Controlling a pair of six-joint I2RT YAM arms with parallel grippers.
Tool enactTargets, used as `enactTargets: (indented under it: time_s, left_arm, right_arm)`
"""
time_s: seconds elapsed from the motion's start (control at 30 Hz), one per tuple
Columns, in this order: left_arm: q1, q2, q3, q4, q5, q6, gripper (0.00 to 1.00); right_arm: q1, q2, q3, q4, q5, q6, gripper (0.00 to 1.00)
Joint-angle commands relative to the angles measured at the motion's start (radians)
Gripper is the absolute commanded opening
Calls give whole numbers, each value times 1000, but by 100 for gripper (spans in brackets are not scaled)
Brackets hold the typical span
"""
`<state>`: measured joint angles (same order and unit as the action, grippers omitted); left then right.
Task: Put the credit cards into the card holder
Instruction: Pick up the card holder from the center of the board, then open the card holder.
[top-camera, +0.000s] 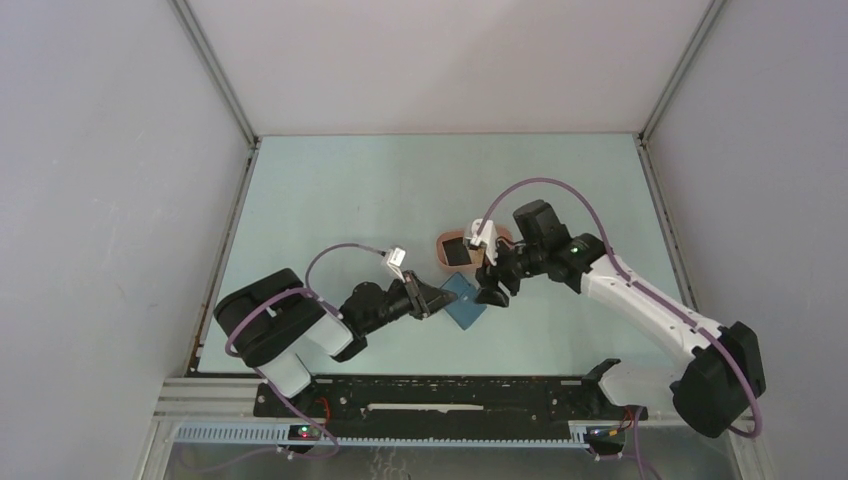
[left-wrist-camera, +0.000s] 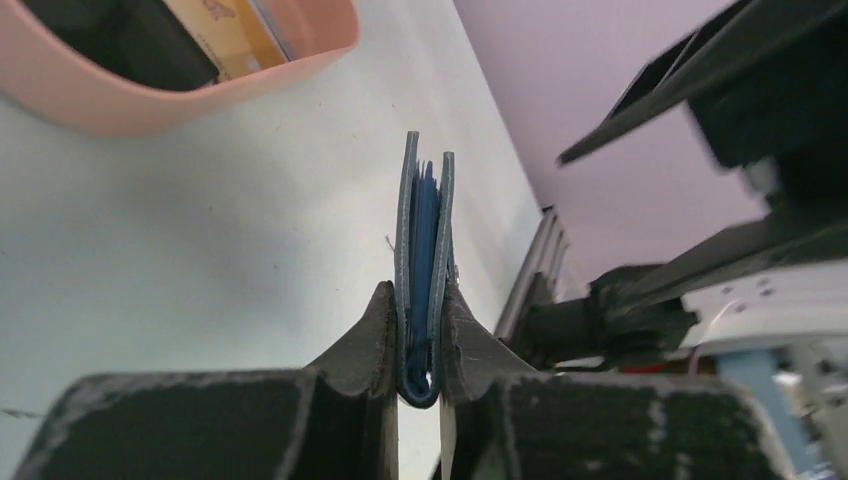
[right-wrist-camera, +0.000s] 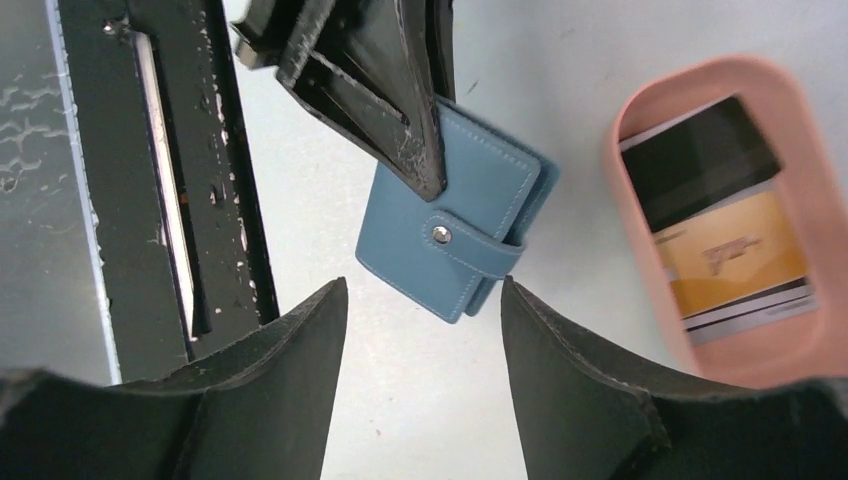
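The card holder (right-wrist-camera: 455, 230) is held by the left gripper (left-wrist-camera: 420, 310), whose fingers are pressed against its two covers at one edge, so the jaws are closed on the wallet. In the left wrist view it is seen edge-on, with the blue leaves inside slightly parted at the far end. The snap tab (right-wrist-camera: 470, 245) is folded over the front cover, with its metal stud showing. The holder is raised off the table. The right gripper (right-wrist-camera: 422, 295) is positioned over the holder with its jaws spread wide and nothing between them. The credit cards are seen in the salmon-pink oval tray (right-wrist-camera: 612, 190), just beside the holder — a black card (right-wrist-camera: 700, 165) lies over a pale card with orange print (right-wrist-camera: 745, 250).
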<state>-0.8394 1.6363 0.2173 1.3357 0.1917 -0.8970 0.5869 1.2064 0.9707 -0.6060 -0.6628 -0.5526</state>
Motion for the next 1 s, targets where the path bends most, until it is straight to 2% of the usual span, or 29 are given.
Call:
enactTargets:
  time_s: [0.0,0.07,0.2,0.37,0.6,0.97]
  left_arm:
    - [-13,-10,16,7,-93,-330,0]
    - [-28,-26,30,-38,-118,-358,0]
    - [-56,-105,71,-246,-184,-326,0]
    - [-67,-176,113,-388,-226,-289,0]
    - [-68,-201,126,-415,-236,-290,0]
    - [-71,-250,138,-447,-200,-284,0]
  right_arm:
    - [58,55,-28,130,139,207,66]
    - [93,82,-27,151,211,226,66]
    - [125,116,-25,176,293,256,64]
    - [140,141,-19,166,289,264,60]
    - [180,166,-18,168,307,263,58]
    - [218,243,-8,187,453,269,52]
